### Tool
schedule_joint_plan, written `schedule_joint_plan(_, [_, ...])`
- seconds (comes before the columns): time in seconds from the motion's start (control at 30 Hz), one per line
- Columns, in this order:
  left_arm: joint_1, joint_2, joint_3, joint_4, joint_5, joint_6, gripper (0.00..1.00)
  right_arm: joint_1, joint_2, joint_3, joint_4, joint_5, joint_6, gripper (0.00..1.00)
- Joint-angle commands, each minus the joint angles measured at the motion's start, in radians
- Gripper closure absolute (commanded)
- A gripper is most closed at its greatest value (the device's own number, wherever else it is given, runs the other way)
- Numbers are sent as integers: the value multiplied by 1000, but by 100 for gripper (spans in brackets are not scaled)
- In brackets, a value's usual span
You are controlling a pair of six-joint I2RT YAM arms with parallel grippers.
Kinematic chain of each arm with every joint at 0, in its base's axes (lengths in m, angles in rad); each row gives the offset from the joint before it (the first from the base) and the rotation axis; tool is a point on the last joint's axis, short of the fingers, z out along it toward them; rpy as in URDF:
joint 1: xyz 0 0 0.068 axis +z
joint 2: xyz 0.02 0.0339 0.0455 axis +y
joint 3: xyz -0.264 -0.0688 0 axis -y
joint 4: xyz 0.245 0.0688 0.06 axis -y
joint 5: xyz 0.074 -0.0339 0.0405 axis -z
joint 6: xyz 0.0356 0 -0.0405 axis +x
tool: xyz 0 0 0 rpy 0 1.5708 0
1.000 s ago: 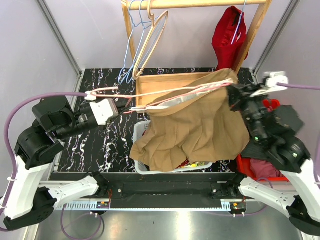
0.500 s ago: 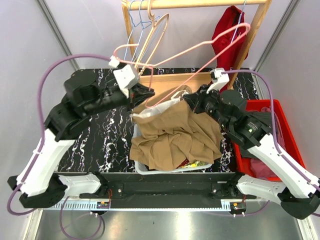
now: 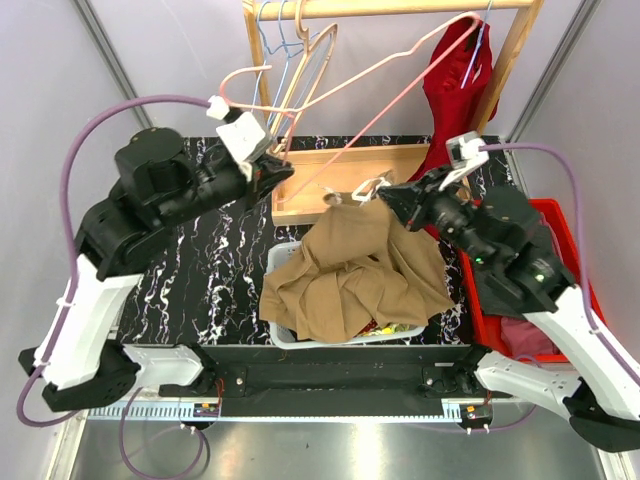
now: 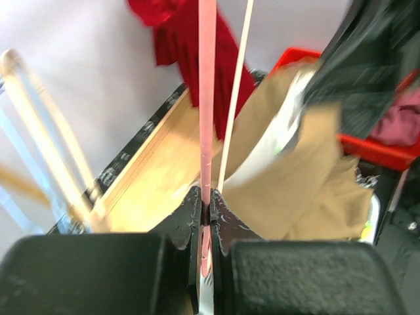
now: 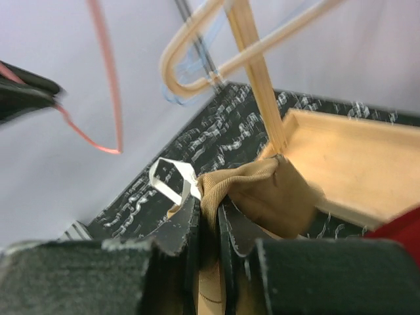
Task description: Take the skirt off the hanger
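The skirt (image 3: 350, 270) is lying apparently free of the pink hanger (image 4: 207, 98), heaped over the white basket (image 3: 277, 258), with the right gripper (image 3: 385, 197) pinching its waistband and the left gripper (image 4: 205, 205) clamping the hanger aloft.

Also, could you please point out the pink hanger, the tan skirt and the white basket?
pink hanger (image 4: 207, 98), left wrist view, straight wire
tan skirt (image 3: 360, 270), top view, middle folds
white basket (image 3: 279, 258), top view, left rim
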State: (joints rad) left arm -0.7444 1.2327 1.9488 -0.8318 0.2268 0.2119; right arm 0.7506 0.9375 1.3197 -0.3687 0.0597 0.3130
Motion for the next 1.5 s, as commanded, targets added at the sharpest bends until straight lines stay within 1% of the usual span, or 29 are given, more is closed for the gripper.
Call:
schedule_joint_plan(0.0, [5, -101, -23, -62, -121, 35, 100, -4, -32, 197, 63, -116, -94, 100])
schedule_joint_plan(0.07, [11, -137, -60, -61, -124, 35, 100, -5, -31, 263, 42, -113, -141, 100])
schedule_joint_plan(0.13, [14, -150, -76, -64, -126, 34, 100, -5, -13, 369, 16, -100, -167, 100])
schedule_joint_plan(0.2, [19, -154, -74, -64, -119, 27, 100, -4, 39, 470, -44, -121, -190, 100])
schedule_joint_plan(0.33, [20, -148, -56, -63, -100, 14, 100, -4, 121, 533, -72, -159, -181, 100])
schedule_joint_plan(0.53, [22, -159, -53, -63, -109, 15, 100, -2, 251, 550, -32, -265, -118, 100])
schedule_joint_plan(0.6, [25, -164, -62, -61, -107, 14, 100, 35, 282, 562, -19, -275, -117, 100])
schedule_joint_plan(0.63, [28, -168, -65, -61, -109, 11, 100, 62, 315, 575, -22, -238, -141, 100])
schedule_joint_plan(0.67, [30, -171, -65, -61, -107, 9, 100, 141, 331, 602, -27, -212, -165, 100])
schedule_joint_plan(0.7, [31, -173, -68, -61, -113, 11, 100, 179, 346, 621, -33, -186, -211, 100])
schedule_joint_plan(0.77, [34, -180, -73, -61, -125, 12, 100, 266, 403, 677, -59, -140, -235, 100])
schedule_joint_plan(0.83, [39, -196, -82, -63, -155, 12, 100, 292, 438, 703, -76, -136, -239, 100])
schedule_joint_plan(0.93, [50, -232, -128, -66, -168, 11, 100, 299, 443, 681, -75, -139, -227, 100])
schedule_joint_plan(1.0, [57, -259, -168, -66, -173, 14, 100, 299, 419, 647, -69, -121, -223, 100])
schedule_joint_plan(1.07, [62, -266, -186, -58, -172, 14, 100, 300, 388, 563, -62, -78, -215, 100])
schedule_joint_plan(1.1, [62, -268, -182, -59, -170, 12, 100, 300, 350, 488, -56, -40, -209, 100])
schedule_joint_plan(1.17, [65, -263, -165, -59, -161, 14, 100, 299, 305, 405, -58, 11, -203, 100])
schedule_joint_plan(1.2, [65, -259, -159, -59, -158, 12, 100, 300, 259, 330, -67, 75, -204, 100])
schedule_joint_plan(1.27, [65, -250, -148, -59, -149, 12, 100, 299, 197, 264, -76, 153, -215, 100])
schedule_joint_plan(1.3, [65, -246, -146, -59, -144, 11, 100, 297, 178, 218, -76, 225, -221, 100])
schedule_joint_plan(1.37, [65, -240, -149, -61, -132, 3, 100, 297, 158, 210, -75, 268, -251, 100])
schedule_joint_plan(1.47, [66, -234, -151, -53, -124, -6, 100, 297, 181, 312, -78, 267, -305, 100])
